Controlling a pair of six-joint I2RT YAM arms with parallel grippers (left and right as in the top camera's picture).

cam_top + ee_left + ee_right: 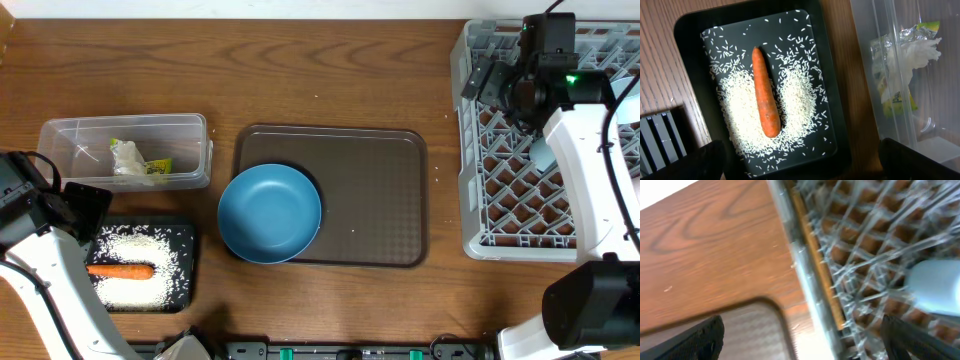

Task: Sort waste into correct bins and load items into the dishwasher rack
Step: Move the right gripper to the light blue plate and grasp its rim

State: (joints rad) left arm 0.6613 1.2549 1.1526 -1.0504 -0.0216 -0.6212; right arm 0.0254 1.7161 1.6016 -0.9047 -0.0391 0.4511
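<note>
- Black tray [832, 125] lies at 8 o'clock on the wooden table [330, 70]. The rice heap [740, 115] is spread across its floor, and the carrot [764, 95] lies along the heap's middle.
- The left gripper [810, 160] hangs over one end of that tray, fingers wide apart with nothing between them.
- The clear tub [60, 135] at 10 o'clock sits just beside the black tray and holds the crumpled wrapper [135, 160].
- The brown serving tray [380, 190] fills the centre. The blue bowl [270, 213] rests on its 8 o'clock corner, with its rim overhanging the tray's edge.
- The grey rack [468, 180] takes 3 o'clock and runs off the right side of the overhead view. A pale-blue piece, probably a cup, lies inside it, blurred in the wrist view.
- The right gripper [805, 341] hovers over the rack's left wall, jaws spread and empty.
- Bare wood shows along 12 o'clock and in the narrow strip between the serving tray and the rack.
</note>
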